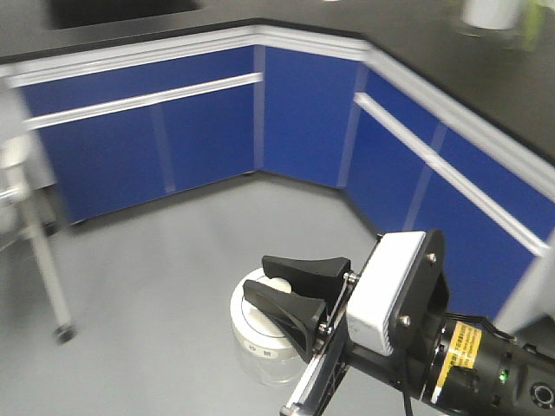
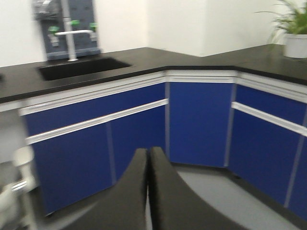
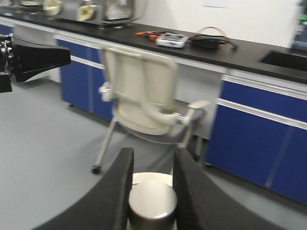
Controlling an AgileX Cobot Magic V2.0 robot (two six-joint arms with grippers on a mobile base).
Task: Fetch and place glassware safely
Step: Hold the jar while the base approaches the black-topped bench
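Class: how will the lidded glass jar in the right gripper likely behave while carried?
The glass jar is probably fragile: clear glass over hard floor. The right gripper pinches only the lid knob, so the body may drop if the lid sits loose. Smooth knob, perhaps slippery.

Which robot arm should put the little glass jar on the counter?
The right arm. The right gripper is closed on the jar by its lid knob, holding it above the floor. The left gripper is shut with nothing in it.
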